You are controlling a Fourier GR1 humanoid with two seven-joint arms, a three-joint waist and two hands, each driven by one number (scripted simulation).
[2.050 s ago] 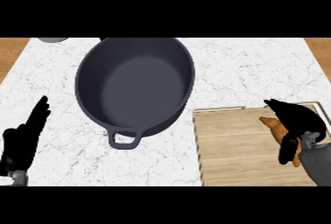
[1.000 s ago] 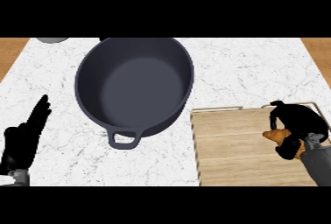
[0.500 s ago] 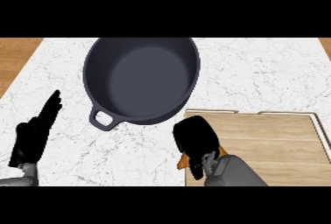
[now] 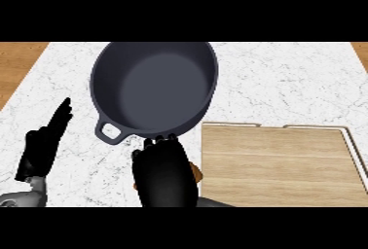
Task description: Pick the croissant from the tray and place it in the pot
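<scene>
Head view, looking steeply down. The right hand [image 4: 167, 175], at lower centre of the frame, lies back-up with its fingers curled over the croissant [image 4: 195, 173] and hides nearly all of it; only a small orange-brown sliver shows at the hand's right edge, so its shape cannot be made out. Hand and croissant sit just left of the tray [image 4: 277, 163], with the fingertips at the near rim of the pot [image 4: 155, 87]; whether they touch the rim cannot be told. The wrist is cut off by the lower edge.

The left hand [image 4: 45, 146] rests at lower left, fingers straight and pointing up-frame, holding nothing.

The pot, upper centre, is dark grey and oval, with a looped handle [image 4: 109, 131] at its lower left. Its far rim meets the top of the view.

The tray, a pale wooden board with a thin raised rim, fills the lower right. All stand on a white marbled counter [image 4: 287, 82]; brown wood shows at the upper corners.
</scene>
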